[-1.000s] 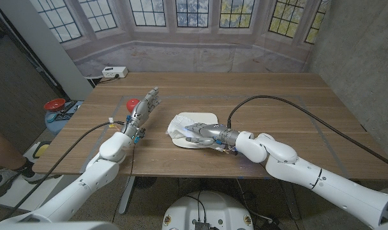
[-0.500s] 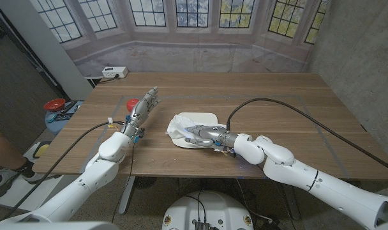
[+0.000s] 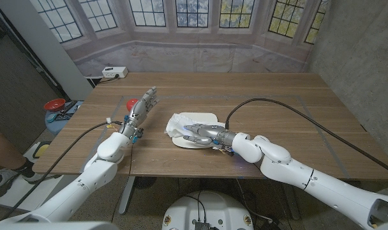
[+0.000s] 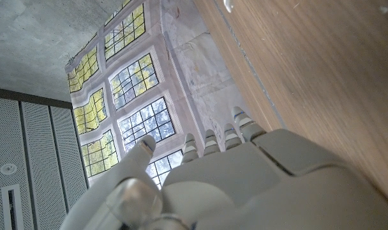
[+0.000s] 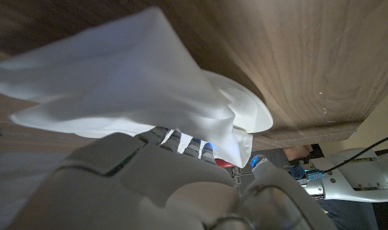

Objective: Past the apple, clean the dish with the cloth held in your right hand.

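Note:
A white dish (image 3: 201,119) lies on the wooden table near its middle. My right hand (image 3: 205,133) lies over the dish's near part and holds a crumpled white cloth (image 3: 179,124) against the dish's left edge. In the right wrist view the cloth (image 5: 124,83) bunches over my fingers, with the dish rim (image 5: 254,108) beyond it. A red apple (image 3: 133,103) sits to the left of the dish, partly hidden behind my left hand (image 3: 143,107). That hand is raised above the table with fingers straight and apart, holding nothing; it also appears in the left wrist view (image 4: 232,172).
A white power strip (image 3: 114,71) lies at the table's far left corner. Off the left edge stands a stand with a red bowl (image 3: 54,104). A black cable (image 3: 290,108) loops from my right arm across the table's right half. A person's leg is at the far left.
My right hand has come down a little over the dish. The left hand has not moved.

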Motion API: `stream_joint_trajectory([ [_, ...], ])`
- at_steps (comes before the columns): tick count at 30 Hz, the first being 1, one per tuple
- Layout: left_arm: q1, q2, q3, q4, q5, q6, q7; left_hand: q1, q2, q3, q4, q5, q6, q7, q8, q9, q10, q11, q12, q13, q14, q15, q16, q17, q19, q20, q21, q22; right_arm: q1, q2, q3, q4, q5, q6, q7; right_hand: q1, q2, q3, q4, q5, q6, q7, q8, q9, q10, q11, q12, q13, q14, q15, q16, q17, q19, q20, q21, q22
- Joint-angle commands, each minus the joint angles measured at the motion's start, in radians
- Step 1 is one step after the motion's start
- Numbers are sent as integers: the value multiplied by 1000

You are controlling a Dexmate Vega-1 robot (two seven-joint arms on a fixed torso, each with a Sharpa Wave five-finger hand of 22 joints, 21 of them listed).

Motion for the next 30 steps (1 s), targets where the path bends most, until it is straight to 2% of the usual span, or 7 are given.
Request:
stream_joint_trajectory([
  [1,-5,4,-5,12,-9,0,-9,-2,-4,9,2,4,0,-5,1,2,1,-4,-3,2,8,-3,1,3,2,0,0,1,41,36,-23,67,28,17,-15,-11,90,-4,4,-1,-40,4,1,2,-2,7,0,2,-4,-6,7,3,12,-14,7,3],
  [14,-31,-2,1,39,-14,5,-28,-3,-5,10,2,3,0,-6,1,2,1,-2,-3,2,9,-4,1,3,3,-1,0,1,109,83,-48,170,39,48,-50,-12,91,-6,4,1,-41,3,5,2,0,7,1,2,1,-7,9,4,16,-17,9,3],
  [30,-44,-5,8,34,-3,23,-14,-5,-6,13,3,3,2,-5,2,2,2,-4,-3,2,9,-4,1,4,2,-1,0,1,163,97,-57,256,75,89,-64,-12,93,-9,4,3,-33,7,12,2,10,12,4,2,7,-8,12,4,23,-18,11,3],
])
